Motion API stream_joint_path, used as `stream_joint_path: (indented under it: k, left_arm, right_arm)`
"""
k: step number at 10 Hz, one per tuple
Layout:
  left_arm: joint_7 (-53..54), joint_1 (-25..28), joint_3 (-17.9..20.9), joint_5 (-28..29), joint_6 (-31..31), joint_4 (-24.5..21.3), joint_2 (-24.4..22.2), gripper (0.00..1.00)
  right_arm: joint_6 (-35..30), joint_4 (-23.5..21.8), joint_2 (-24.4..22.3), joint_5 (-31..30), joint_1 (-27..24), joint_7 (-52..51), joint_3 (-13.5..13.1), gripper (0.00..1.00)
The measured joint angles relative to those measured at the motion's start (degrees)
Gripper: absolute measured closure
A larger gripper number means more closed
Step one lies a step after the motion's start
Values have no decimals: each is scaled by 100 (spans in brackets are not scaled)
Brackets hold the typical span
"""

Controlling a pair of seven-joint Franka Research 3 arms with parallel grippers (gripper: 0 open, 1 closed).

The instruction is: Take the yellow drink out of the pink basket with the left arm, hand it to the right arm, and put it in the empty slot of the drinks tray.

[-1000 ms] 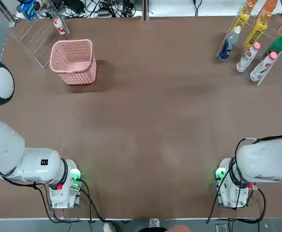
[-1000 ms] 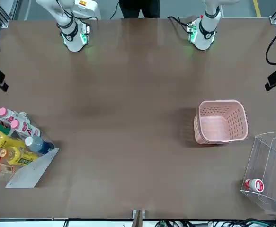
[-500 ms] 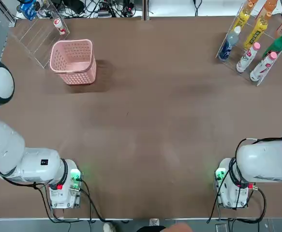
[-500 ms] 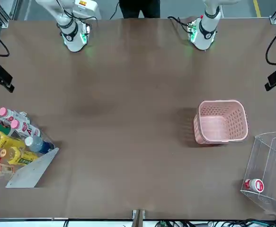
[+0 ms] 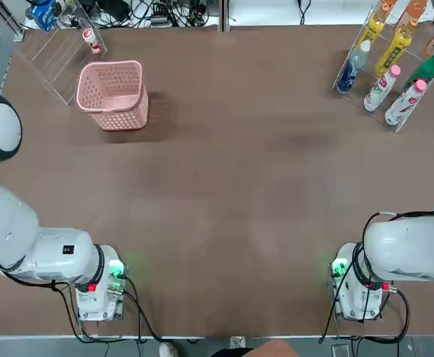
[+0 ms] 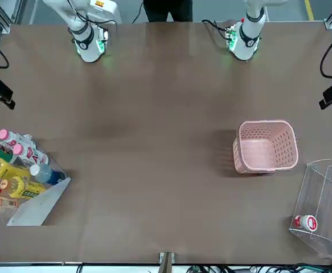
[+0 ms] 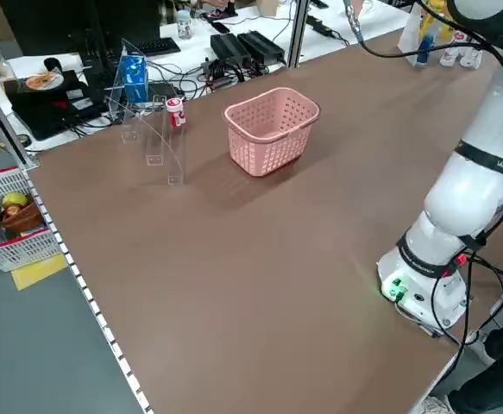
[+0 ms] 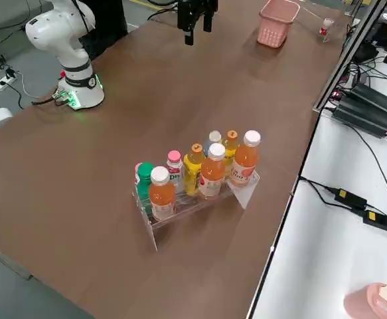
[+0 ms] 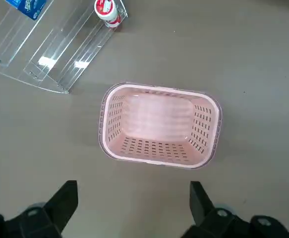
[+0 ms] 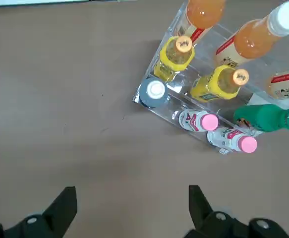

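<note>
The left gripper [image 9: 133, 191] is hanging high over the pink basket [image 9: 159, 161]. Its two black fingers [image 9: 69, 187] are standing wide apart, and they are holding nothing. The basket is sitting upright on the brown table [image 5: 224, 186], and there is nothing lying inside it.

The right gripper [image 10: 132, 193] is hanging high too, over bare table near the drinks tray [image 10: 171, 116]. Its fingers are also spread wide, with nothing between them.

A yellow drink [image 10: 176, 57] is standing in the tray, and a second yellow bottle [image 10: 218, 82] is standing just beside it. Around them in the tray are a blue bottle [image 10: 153, 91], two white bottles with pink caps [image 10: 199, 120], a green bottle [image 10: 263, 118] and some orange bottles [image 10: 203, 12].

Near the basket a clear box [image 9: 60, 59] is sitting on the table — a small red and white bottle [image 9: 106, 11] is lying in it.

The left arm [image 5: 8, 223] and the right arm [image 5: 410, 249] are both rising from the near edge of the table.
</note>
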Motion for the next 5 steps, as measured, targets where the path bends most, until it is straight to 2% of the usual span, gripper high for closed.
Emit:
stream_joint_path:
  k: [5]
  left_arm:
    - [0,0,8,0,0,0,0,0]
  right_arm:
    - [-49,0,-5,0,-24,-22,-1,0]
